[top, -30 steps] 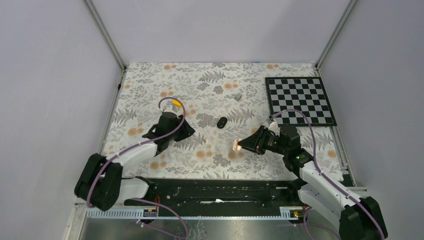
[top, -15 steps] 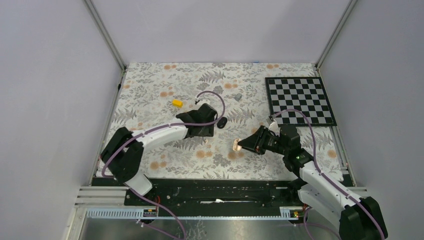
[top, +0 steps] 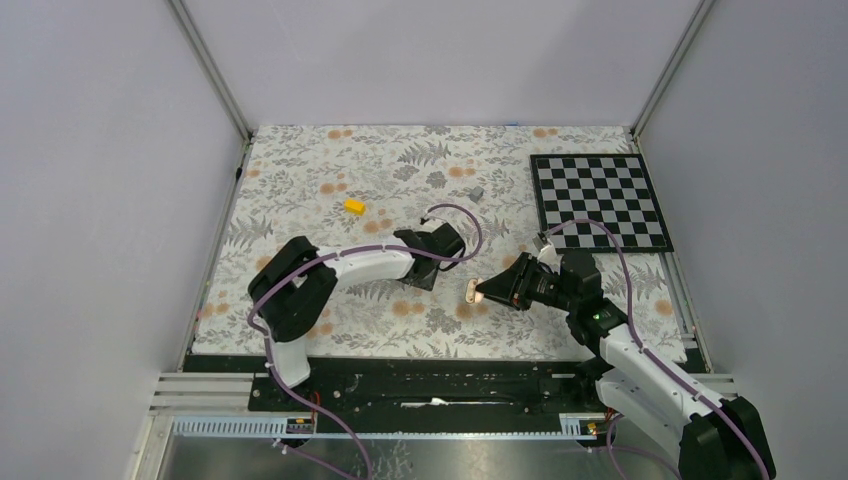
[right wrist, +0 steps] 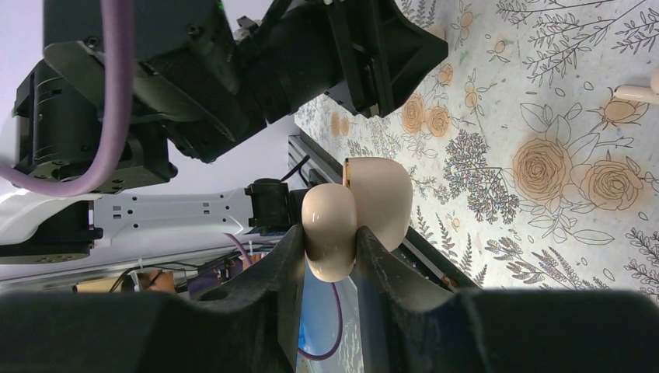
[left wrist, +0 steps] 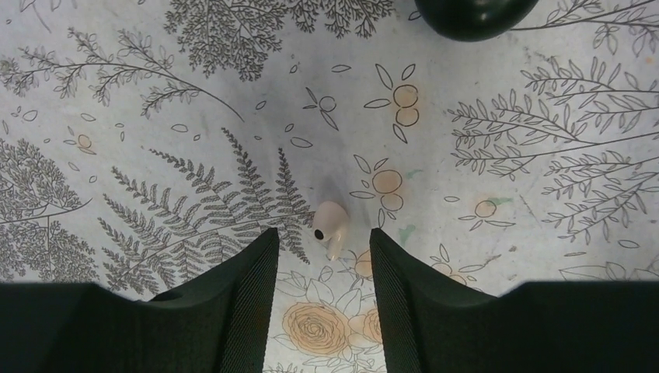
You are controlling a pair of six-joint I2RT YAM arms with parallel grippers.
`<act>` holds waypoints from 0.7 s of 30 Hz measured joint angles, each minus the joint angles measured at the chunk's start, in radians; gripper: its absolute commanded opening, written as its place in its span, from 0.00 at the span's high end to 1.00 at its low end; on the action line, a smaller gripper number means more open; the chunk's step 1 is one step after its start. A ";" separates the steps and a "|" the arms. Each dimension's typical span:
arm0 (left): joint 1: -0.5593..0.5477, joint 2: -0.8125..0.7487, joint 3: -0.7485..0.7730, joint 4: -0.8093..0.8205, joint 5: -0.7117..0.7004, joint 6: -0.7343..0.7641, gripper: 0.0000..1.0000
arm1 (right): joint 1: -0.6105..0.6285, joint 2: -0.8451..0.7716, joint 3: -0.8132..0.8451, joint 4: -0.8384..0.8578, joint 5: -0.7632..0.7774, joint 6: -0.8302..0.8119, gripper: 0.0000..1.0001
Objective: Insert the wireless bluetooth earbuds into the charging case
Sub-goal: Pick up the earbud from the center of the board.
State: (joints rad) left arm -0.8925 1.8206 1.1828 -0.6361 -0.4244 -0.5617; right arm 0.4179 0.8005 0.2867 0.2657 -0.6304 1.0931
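Note:
A small cream earbud (left wrist: 329, 226) lies on the floral cloth, its stem pointing toward me. My left gripper (left wrist: 323, 233) hangs open just over it, and the earbud sits right at the gap between the two black fingertips without touching either. In the top view that gripper (top: 426, 272) is at mid-table and covers the earbud. My right gripper (right wrist: 329, 233) is shut on the cream charging case (right wrist: 357, 211), held above the cloth with its lid swung open. The case (top: 472, 291) points left toward the left gripper. The same earbud (right wrist: 639, 92) shows at the right edge of the right wrist view.
A black oval pod (left wrist: 474, 12) lies just beyond the earbud. A yellow piece (top: 354, 206) and a small grey block (top: 476, 192) sit farther back. A chessboard (top: 600, 200) fills the back right of the cloth.
My left arm moved a little toward the middle of the cloth and came down over the earbud, its jaws widening, then narrowing. The right arm and case stayed still.

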 measured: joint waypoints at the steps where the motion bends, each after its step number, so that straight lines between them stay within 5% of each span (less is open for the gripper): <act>1: -0.003 0.010 0.004 -0.001 -0.001 0.005 0.54 | 0.000 0.000 0.000 0.000 0.000 0.000 1.00; 21: -0.003 0.062 0.040 -0.003 -0.020 0.031 0.71 | 0.000 0.002 -0.002 0.001 0.000 0.003 1.00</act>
State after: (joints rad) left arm -0.8951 1.8824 1.2232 -0.6388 -0.4442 -0.5308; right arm 0.4179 0.8024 0.2844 0.2665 -0.6304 1.0958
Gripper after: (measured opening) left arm 0.309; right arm 0.338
